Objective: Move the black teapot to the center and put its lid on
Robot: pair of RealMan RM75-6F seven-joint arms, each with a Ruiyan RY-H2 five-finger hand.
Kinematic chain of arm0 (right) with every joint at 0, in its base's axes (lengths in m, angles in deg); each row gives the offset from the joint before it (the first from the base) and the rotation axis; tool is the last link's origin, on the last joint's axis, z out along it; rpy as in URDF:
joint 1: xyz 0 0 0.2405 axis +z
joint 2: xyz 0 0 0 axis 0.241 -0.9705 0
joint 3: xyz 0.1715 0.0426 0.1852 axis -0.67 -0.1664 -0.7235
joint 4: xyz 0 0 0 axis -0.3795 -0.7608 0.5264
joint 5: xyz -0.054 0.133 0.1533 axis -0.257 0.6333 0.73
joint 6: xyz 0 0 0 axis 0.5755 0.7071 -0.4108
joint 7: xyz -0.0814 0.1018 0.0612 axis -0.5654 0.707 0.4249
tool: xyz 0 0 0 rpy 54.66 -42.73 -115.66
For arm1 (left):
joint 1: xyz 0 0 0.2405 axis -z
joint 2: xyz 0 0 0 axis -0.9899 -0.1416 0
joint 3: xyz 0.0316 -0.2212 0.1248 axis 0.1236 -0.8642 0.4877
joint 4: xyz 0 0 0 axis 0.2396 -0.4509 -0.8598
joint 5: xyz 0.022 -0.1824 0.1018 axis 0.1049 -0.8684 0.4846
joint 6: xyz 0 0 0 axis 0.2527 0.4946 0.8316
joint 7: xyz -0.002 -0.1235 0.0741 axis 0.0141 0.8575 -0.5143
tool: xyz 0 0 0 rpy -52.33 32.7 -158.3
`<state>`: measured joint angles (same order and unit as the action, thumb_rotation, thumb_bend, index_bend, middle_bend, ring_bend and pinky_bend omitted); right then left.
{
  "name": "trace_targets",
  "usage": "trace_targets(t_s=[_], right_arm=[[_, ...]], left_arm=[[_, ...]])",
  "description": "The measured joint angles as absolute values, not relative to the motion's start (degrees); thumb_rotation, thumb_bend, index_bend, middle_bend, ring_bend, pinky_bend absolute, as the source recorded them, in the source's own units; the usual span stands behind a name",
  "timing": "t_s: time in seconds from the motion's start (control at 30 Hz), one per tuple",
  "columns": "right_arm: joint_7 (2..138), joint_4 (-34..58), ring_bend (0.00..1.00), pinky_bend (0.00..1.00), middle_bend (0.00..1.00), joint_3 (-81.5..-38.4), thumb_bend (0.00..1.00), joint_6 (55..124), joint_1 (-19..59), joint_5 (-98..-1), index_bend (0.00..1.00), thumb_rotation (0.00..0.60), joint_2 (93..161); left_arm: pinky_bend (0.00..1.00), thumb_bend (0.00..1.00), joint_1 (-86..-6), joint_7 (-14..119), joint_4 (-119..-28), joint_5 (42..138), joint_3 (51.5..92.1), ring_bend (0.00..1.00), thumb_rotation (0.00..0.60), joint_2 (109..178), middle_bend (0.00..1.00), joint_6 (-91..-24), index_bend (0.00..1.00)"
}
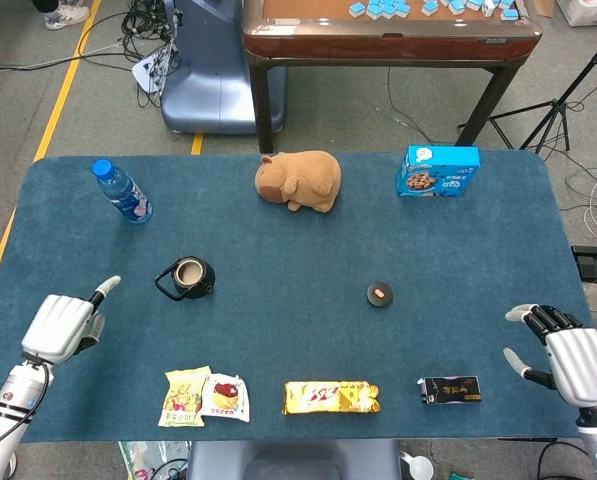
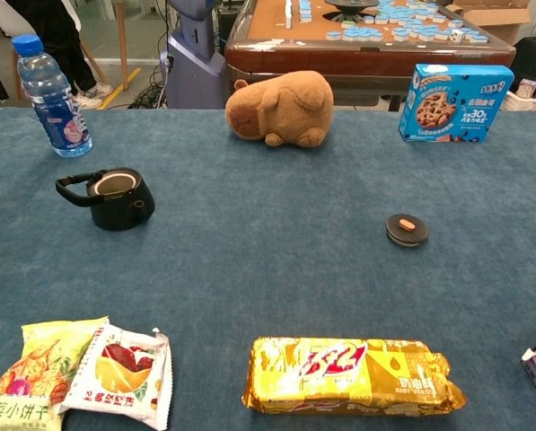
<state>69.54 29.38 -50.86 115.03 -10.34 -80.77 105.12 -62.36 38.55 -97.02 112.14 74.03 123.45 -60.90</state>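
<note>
Teapot [image 1: 187, 274] is sitting uncovered left of center, lid [image 1: 380, 294] well apart on the right. Left hand [image 1: 61, 324] is hovering near it, mostly closed with index finger out, empty; right hand [image 1: 568, 349] is idling open. A clumsy grab at that small handle could be tipping the pot.

The blue cardboard cookie box [image 2: 455, 101] at the table's far right carried the number "30" in white among Chinese characters too small to make out. The shiny gold foil snack packet [image 2: 353, 375] at the near edge bore large stylised red-and-white characters resembling "332". The yellow-green snack bag [image 2: 27, 377] at the near left showed the Chinese characters "菜小饼干" along its bottom.
</note>
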Motion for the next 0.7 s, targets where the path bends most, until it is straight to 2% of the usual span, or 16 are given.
trace_targets(t_s=[0.7], right_arm=[[72.26,29.00,0.32,0.43,0.36,-50.20,0.26,115.76,-10.64,-82.20,0.37,0.600,104.07]], left_arm=[[0.82,0.58,-54.71,28.43,-98.07,100.69,72.68,0.71,0.600,127.86,0.87,-52.27,0.14]])
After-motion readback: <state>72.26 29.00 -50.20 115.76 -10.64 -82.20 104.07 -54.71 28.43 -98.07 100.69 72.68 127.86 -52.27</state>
